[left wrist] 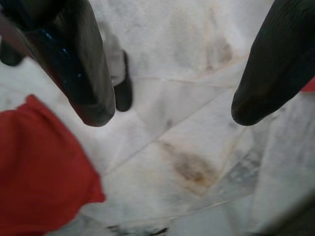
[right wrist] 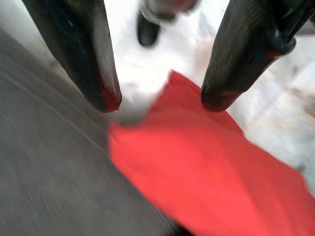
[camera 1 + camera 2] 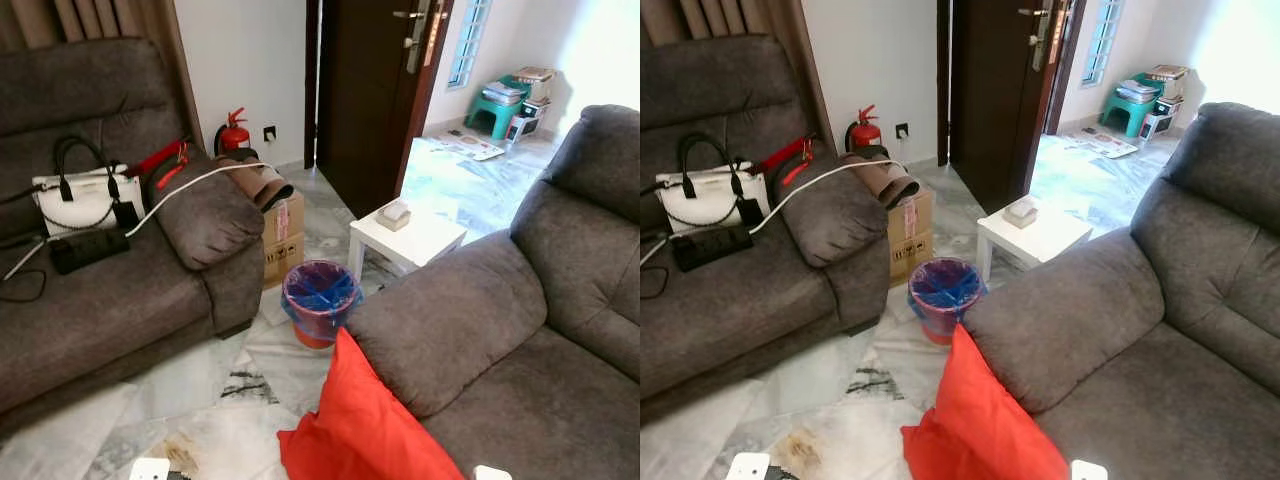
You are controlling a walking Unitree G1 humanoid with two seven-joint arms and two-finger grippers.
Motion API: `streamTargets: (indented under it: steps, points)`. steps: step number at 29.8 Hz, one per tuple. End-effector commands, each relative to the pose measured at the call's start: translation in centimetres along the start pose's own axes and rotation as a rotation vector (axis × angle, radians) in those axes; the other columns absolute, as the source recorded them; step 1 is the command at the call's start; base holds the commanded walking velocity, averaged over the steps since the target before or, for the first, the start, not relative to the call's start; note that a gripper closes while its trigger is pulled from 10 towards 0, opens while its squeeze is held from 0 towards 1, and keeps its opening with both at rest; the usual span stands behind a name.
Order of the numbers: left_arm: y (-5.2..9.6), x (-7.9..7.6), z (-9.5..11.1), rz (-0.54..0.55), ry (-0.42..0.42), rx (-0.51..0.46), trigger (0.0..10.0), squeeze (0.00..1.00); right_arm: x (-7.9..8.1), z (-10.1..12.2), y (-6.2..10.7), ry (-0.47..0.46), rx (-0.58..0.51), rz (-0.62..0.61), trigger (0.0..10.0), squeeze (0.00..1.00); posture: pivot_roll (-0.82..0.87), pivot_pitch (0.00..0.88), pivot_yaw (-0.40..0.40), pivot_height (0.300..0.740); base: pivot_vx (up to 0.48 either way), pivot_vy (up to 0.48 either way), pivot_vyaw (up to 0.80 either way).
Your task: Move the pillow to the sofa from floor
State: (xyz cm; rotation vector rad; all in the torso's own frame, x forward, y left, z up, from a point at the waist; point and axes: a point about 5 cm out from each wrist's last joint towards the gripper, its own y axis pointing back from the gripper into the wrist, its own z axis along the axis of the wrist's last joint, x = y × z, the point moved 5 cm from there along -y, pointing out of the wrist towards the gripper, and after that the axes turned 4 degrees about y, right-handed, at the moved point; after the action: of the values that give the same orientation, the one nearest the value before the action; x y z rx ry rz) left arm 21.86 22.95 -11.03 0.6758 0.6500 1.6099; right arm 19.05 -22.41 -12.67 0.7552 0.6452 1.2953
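Red pillow (image 3: 365, 425) leans upright, corner up, against sofa (image 3: 520, 340).

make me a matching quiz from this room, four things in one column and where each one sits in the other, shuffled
Things:
1. red pillow
2. white handbag
3. fire extinguisher
4. tissue box

Places:
A. on the small white table
B. on the floor, leaning against the right sofa
C. on the left sofa's seat
D. by the wall, behind the left sofa's armrest

Pairs: 1-B, 2-C, 3-D, 4-A
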Motion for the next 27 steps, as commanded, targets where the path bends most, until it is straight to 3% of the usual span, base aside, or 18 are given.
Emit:
streamTargets:
  steps: [1,22,27]
  points:
    - [0.36,2.09,-1.07,0.045,0.05,0.05,10.0,0.0,4.23,0.74,-0.57,-0.133,0.032,0.118,10.0,0.0,0.16,0.093,0.032,0.74,0.0,0.0,0.0]
    - [0.34,2.06,-1.04,0.044,0.038,0.051,10.0,0.0,4.25,0.77,-0.58,-0.131,0.031,0.119,10.0,0.0,0.16,0.092,0.032,0.74,0.0,0.0,0.0]
    - [0.35,2.09,-1.07,0.047,0.006,0.052,10.0,0.0,4.24,0.75,-0.57,-0.127,0.032,0.12,10.0,0.0,0.16,0.094,0.033,0.74,0.0,-0.382,0.0]
